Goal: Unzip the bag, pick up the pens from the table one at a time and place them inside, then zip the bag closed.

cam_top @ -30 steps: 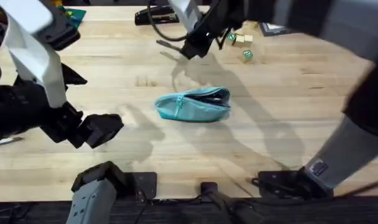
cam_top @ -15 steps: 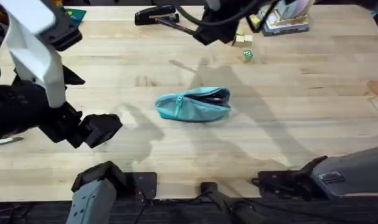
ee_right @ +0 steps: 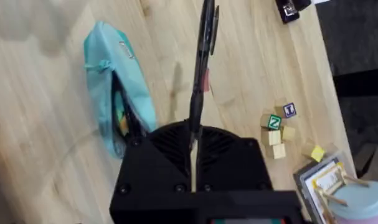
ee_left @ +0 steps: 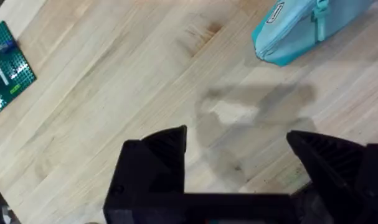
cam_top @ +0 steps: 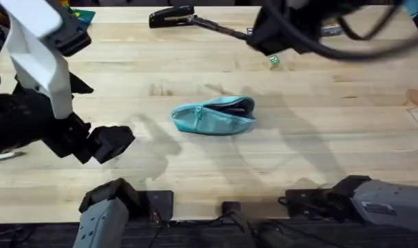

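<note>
Bag (cam_top: 213, 115) lies on the table (cam_top: 319, 138) near centre of the overhead view, long axis roughly 9-to-3 o'clock. Zipper open along the top toward its 3 o'clock end; dark interior showing there. In the right wrist view the bag (ee_right: 117, 99) gapes, with something yellowish inside the opening.

Right gripper (ee_right: 193, 138) pinched shut on a pen (ee_right: 201, 62); the pen stands straight out from between the closed fingers. Overhead, the right arm is raised, large and dark, at about 1 o'clock from the bag, well apart from it, and the pen (cam_top: 219, 27) sticks out from it toward 10 o'clock, its tip close to a stapler (cam_top: 171, 16) at the far table edge. Whether the pen touches the stapler: cannot tell.

Left gripper (ee_left: 238, 146) wide open, holding nothing, bare wood between the fingers. Overhead it sits (cam_top: 112, 142) at about 8 o'clock from the bag, near but apart. In the left wrist view the bag end (ee_left: 307, 28) with a small label lies beyond the fingers.

Small wooden blocks (ee_right: 277, 127) lie together on the table; overhead a green-marked block (cam_top: 273, 62) sits at about 1 o'clock from the bag. Green studded plate (ee_left: 5, 74) lies on the table away from the bag.
</note>
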`<action>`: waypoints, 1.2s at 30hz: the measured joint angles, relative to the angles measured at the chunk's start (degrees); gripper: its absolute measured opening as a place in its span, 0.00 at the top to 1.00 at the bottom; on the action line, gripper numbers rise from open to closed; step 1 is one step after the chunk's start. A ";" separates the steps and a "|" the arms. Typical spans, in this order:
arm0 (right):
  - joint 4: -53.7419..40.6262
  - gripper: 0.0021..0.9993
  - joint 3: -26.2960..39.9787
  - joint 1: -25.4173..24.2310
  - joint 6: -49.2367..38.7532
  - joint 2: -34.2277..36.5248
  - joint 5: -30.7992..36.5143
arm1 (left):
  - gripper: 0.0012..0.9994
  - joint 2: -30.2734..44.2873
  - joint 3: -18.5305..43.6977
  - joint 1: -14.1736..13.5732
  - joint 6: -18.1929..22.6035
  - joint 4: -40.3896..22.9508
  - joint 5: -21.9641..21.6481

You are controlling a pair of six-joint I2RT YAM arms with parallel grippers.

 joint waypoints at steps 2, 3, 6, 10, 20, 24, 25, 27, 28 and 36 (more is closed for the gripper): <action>-0.58 0.97 -2.07 0.00 -0.37 -3.20 -0.01 | 0.01 0.00 0.00 0.00 0.00 0.00 0.00; -1.11 0.97 -3.47 0.00 -0.50 -4.83 0.00 | 0.01 0.00 0.00 0.00 0.00 0.00 0.00; -3.47 0.97 -7.88 0.00 -0.87 -9.19 0.00 | 0.01 0.00 0.00 0.00 0.00 0.00 0.00; -4.35 0.97 -13.81 0.00 -1.07 -13.72 0.02 | 0.01 0.00 0.00 0.00 0.00 0.00 0.00; -6.52 0.97 -27.75 0.00 -6.83 -23.74 4.46 | 0.01 0.00 0.00 0.00 0.00 -0.04 0.00; -5.82 0.97 -33.27 0.00 -8.92 -24.35 6.49 | 0.01 0.00 0.00 0.00 0.00 -0.04 0.00; -5.52 0.97 -34.68 0.00 -9.52 -24.35 7.18 | 0.01 0.00 0.00 0.00 0.00 -0.04 0.00; -4.62 0.97 -36.78 0.00 -10.32 -24.35 8.24 | 0.01 0.00 0.00 0.00 0.00 -0.04 0.00; -4.21 0.97 -37.46 0.00 -10.55 -24.35 8.73 | 0.01 0.00 0.00 0.00 0.00 -0.04 0.00; -0.12 0.97 -38.04 0.00 -11.63 -20.58 10.27 | 0.01 0.00 0.00 0.00 0.00 -0.50 0.00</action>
